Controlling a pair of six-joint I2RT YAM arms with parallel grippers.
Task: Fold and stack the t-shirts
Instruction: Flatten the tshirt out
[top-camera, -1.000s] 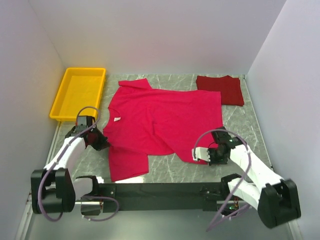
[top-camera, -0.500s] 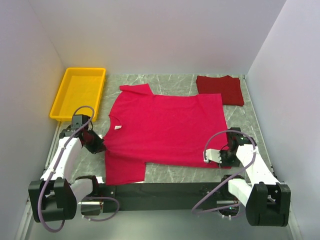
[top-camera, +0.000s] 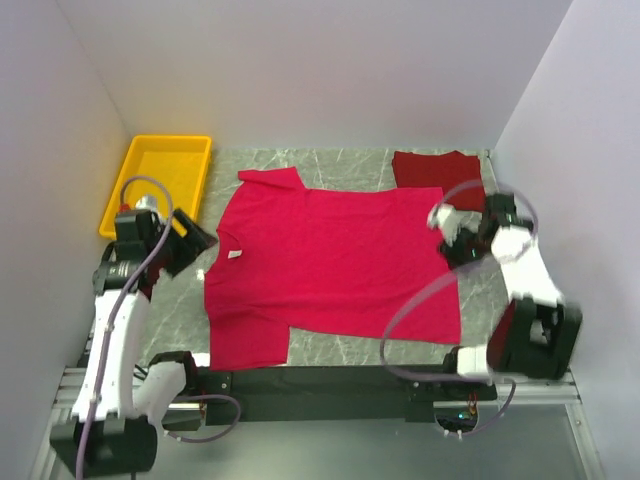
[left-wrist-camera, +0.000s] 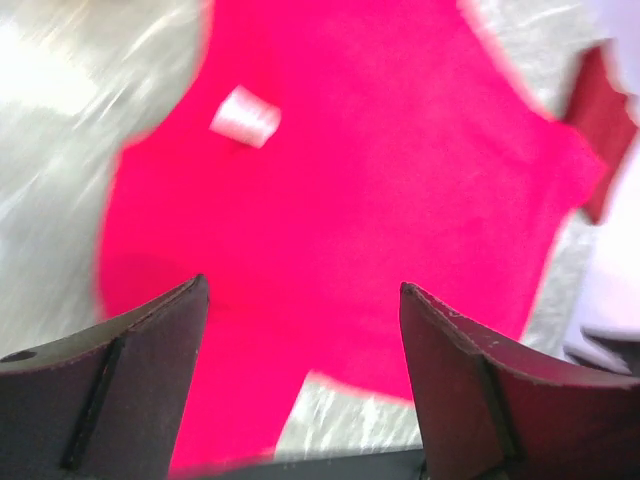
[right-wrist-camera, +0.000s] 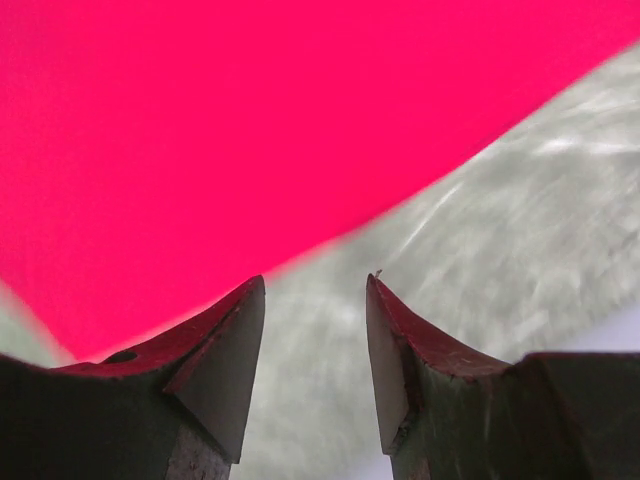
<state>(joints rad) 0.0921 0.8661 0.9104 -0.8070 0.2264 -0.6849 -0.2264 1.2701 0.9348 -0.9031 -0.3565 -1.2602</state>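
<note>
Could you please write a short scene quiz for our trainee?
1. True or false: the left gripper and the right gripper both have their fingers open.
2. Where does the maroon t-shirt lie? A: between the left gripper's fingers. B: at the table's far right corner. C: at the table's near left corner.
3. Fill in: the pink t-shirt's white neck label lies nearer the ___ gripper.
Key: 1 true; 2 B; 3 left.

Looking like a robotics lab test cell rather than a home: being boxed in by bare white walls (top-camera: 300, 70), showing a grey marble-patterned counter (top-camera: 340, 160), carrying a cabled left arm (top-camera: 115, 320) and right arm (top-camera: 530, 275) bolted along a black rail (top-camera: 320, 380), keeping a yellow plastic tray (top-camera: 170, 139) in one corner.
</note>
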